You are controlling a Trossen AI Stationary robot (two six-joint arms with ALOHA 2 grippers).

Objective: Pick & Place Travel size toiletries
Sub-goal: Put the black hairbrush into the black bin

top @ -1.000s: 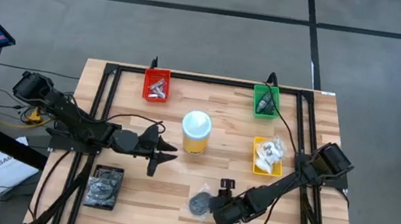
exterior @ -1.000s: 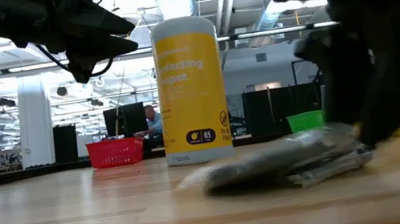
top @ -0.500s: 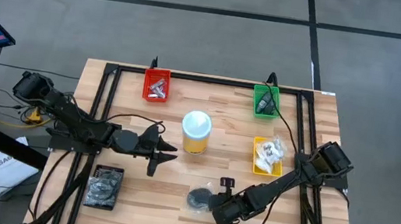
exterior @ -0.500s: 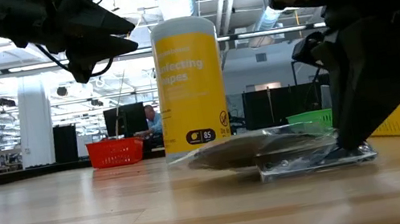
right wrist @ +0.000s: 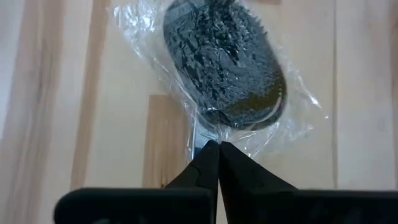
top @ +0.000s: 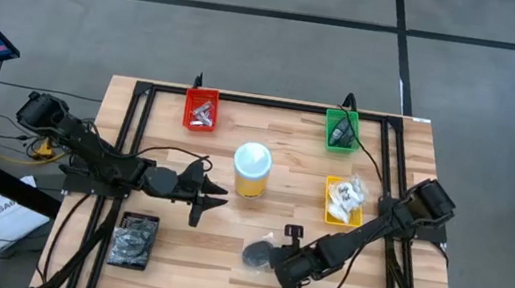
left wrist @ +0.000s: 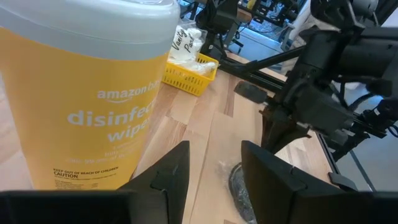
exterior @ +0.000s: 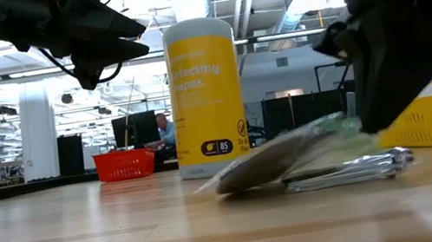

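Bagged dark bundle (right wrist: 227, 71) just beyond right fingers (right wrist: 214, 163), pinched on its edge.

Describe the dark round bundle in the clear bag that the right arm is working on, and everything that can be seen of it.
The dark round bundle is an oval, rough-textured black pad sealed in a crinkly clear plastic bag. It sits at the near middle of the wooden table, tilted, one edge raised while the other rests on the wood. The right pincer is shut on the bag's edge, not on the pad itself. A small silvery packet lies under the bag's edge.
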